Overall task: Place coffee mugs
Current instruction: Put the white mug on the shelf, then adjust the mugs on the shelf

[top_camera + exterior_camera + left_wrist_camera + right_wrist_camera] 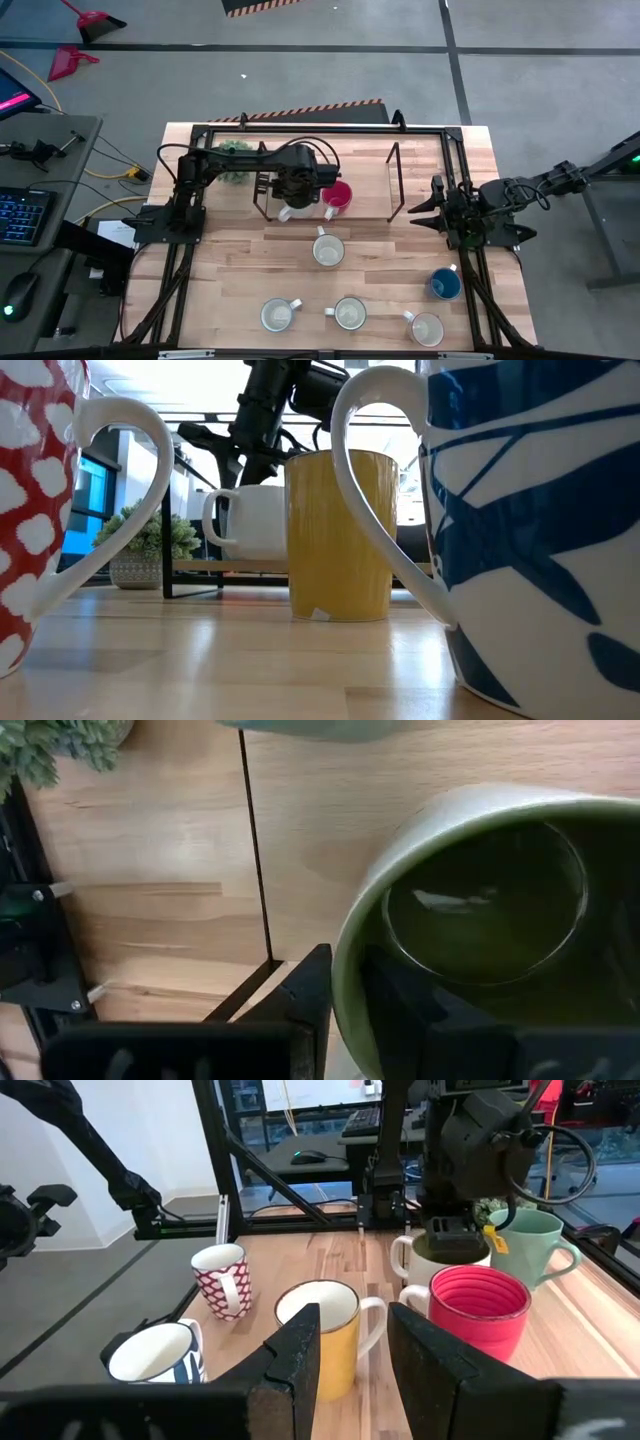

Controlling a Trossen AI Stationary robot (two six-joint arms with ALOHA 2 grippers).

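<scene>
1. Leftmost at the far side of the table sits a spiky green potted plant (235, 160), which has no part in the job.
2. Just right of it, the left gripper (340, 982) has reached in over the left end of the black wire rack (394, 180). Its fingers pinch the wall of a white ceramic mug with an olive-green inside (480, 910), one finger inside and one outside.
3. I judge the step in hand to be setting this mug down in the rack area. In the low view it looks down on the raised wooden shelf, or nearly so.
4. The next move calls for the fingers to part and lift straight up, clear of the rim. A glossy red ceramic mug (338, 197) stands right beside it and could be knocked.
5. The right wrist view shows a teal-green ceramic mug (535, 1245) behind these two. The high view does not show it, since the left arm covers that spot.
6. Nearer, in the middle, a yellow ceramic mug with a white handle (340, 535) waits. Four more mugs stand loose towards the near edge, among them a blue one (445, 284) on the right.
7. The low view shows the patterns on the two mugs closest to it. One is red with white spots and the other is white with blue strokes.
8. Far right, the right gripper (425, 211) hovers beside the right end of the rack, with its fingers apart and empty.
</scene>
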